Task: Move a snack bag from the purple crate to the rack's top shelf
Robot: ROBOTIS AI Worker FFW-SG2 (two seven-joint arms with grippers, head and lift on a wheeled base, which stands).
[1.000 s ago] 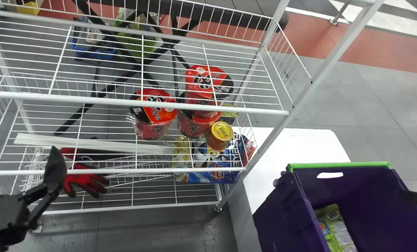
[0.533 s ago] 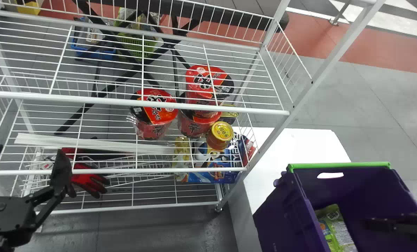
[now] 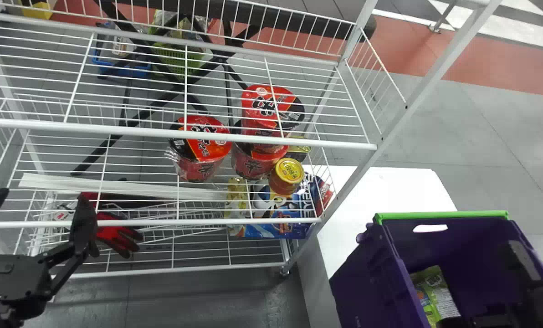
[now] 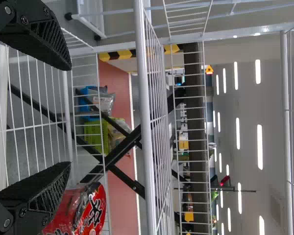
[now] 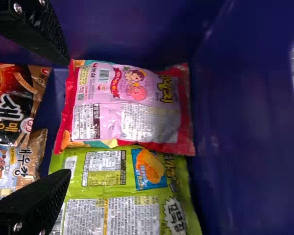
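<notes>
Four snack bags, purple crate (left gripper, right gripper: fingers wide apart, empty)

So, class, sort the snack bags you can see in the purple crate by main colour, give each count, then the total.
Pink-and-red bag: 1
Green bag: 1
Brownish bags, partly in view: 2
Total seen: 4
</notes>
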